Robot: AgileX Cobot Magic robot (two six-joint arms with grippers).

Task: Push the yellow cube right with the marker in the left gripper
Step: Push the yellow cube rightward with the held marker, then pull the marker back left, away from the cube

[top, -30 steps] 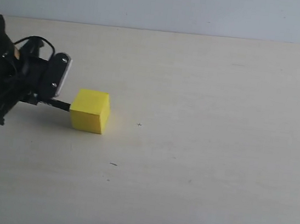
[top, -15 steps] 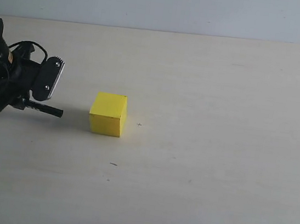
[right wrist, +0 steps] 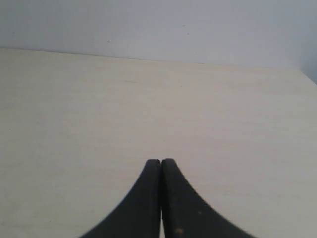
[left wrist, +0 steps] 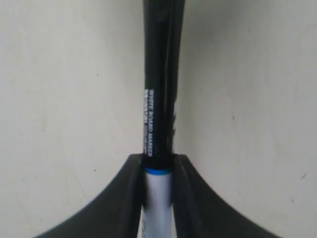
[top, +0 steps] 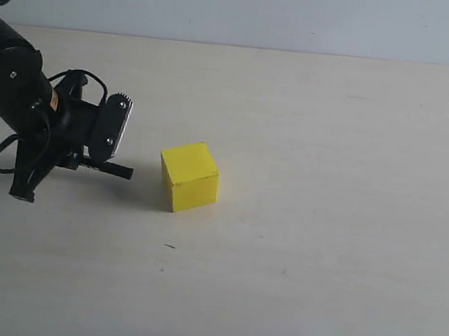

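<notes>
Grip first: the left claw (left wrist: 158, 161) clamps the marker (top: 110, 169), whose long axis points toward 3 o'clock in the exterior view. Along that line, near the tip but apart from it, the yellow cube (top: 189, 177) rests on the surface (top: 324, 231), turned slightly askew. The right claw (right wrist: 161, 163) is pinched closed on nothing; the left arm looks nearer.
</notes>
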